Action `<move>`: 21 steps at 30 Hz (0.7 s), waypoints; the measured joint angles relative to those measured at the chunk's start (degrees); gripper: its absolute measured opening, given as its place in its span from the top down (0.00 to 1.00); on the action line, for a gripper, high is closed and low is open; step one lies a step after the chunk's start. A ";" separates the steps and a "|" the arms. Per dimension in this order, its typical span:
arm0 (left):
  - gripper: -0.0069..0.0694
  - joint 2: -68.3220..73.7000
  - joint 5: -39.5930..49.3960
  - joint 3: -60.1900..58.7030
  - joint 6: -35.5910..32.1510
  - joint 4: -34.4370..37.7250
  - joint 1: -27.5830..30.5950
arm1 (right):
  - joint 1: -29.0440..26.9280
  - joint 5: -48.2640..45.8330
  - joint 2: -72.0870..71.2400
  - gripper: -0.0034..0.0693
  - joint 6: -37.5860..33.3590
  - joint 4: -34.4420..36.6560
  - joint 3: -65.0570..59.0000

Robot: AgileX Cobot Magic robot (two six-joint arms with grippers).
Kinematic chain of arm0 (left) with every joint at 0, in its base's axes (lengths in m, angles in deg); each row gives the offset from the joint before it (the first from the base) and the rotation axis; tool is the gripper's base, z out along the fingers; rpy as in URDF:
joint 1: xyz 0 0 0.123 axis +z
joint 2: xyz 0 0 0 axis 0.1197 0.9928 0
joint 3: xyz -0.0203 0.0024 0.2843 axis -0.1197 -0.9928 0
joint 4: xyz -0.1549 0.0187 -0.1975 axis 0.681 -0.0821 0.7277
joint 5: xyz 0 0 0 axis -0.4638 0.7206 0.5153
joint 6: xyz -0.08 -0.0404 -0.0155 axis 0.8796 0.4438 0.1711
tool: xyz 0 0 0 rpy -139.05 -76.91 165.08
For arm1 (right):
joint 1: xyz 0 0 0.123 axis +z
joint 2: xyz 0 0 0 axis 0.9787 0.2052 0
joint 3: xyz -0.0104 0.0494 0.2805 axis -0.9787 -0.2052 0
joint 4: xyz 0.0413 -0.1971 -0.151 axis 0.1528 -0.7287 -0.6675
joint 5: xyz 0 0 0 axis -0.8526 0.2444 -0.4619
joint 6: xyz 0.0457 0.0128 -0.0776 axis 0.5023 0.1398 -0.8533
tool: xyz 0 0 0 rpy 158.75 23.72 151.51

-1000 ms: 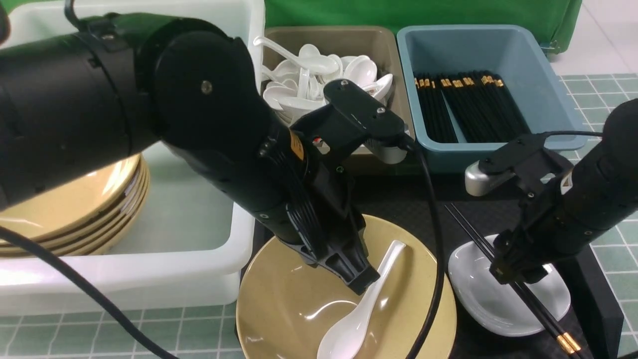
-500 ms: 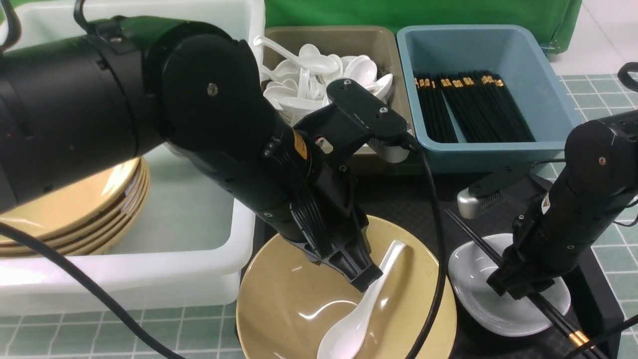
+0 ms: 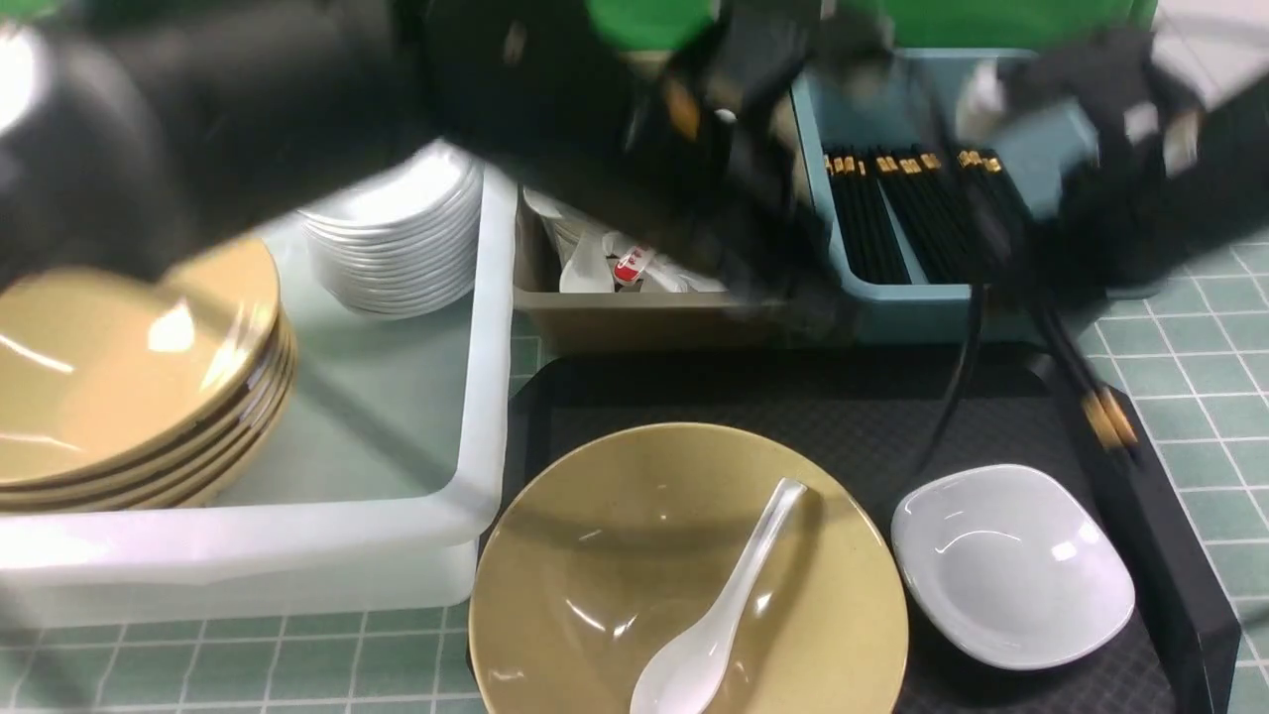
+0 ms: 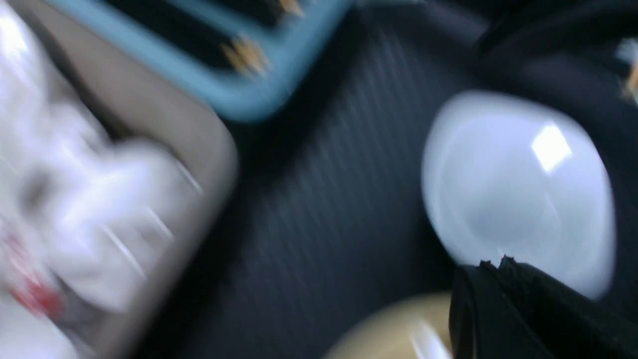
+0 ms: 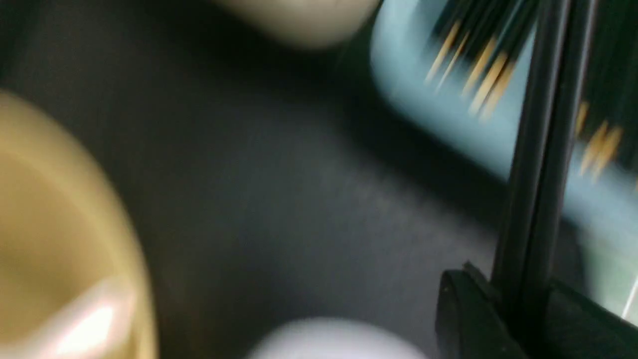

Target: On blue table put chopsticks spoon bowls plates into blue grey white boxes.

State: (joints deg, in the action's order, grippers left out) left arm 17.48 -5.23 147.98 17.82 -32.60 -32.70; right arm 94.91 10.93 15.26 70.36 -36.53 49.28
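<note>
Suddenly both arms have swung up toward the far bins, all blur. The right pincer (image 5: 518, 304) is clamped on the long black gold-banded chopsticks (image 3: 1076, 372), lifted off the small white dish (image 3: 1011, 565) and slanting across the dusty-blue plastic bin's (image 3: 912, 312) near right corner, so the drop looks close. The left pincer (image 4: 493, 269) is shut on nothing; the glossy white soup spoon (image 3: 714, 615) lies unclaimed in the mustard bowl (image 3: 575, 535)

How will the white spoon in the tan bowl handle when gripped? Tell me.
Likely slippery: the spoon looks glossy, with bright highlights. Probably stiff and breakable, seemingly ceramic. It may slide when nudged, lying loose on the bowl's smooth curved inside.
</note>
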 joint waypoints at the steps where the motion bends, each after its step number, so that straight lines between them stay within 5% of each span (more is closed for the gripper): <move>1: 0.92 3.23 -0.34 5.46 -0.05 -0.11 1.94 | -1.31 3.06 3.20 0.74 2.26 0.00 4.41; 6: 0.92 10.06 -0.43 17.23 -0.05 -0.52 7.11 | -5.28 9.10 15.59 0.74 8.45 0.00 18.44; 13: 0.92 9.37 2.83 18.67 -0.05 -0.06 7.69 | -8.49 8.87 31.10 0.73 12.60 -0.11 34.10; 17: 0.92 7.02 14.02 15.43 -0.91 -0.01 7.69 | -9.20 -1.24 38.83 0.57 7.77 -0.15 41.64; 21: 0.92 0.51 15.20 5.63 -1.97 -0.07 7.69 | -9.14 -12.67 38.56 0.37 2.54 0.01 46.01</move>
State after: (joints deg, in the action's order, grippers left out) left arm 17.99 9.96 153.60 15.85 -32.66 -25.01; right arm 85.77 -1.74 53.83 72.89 -36.52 95.29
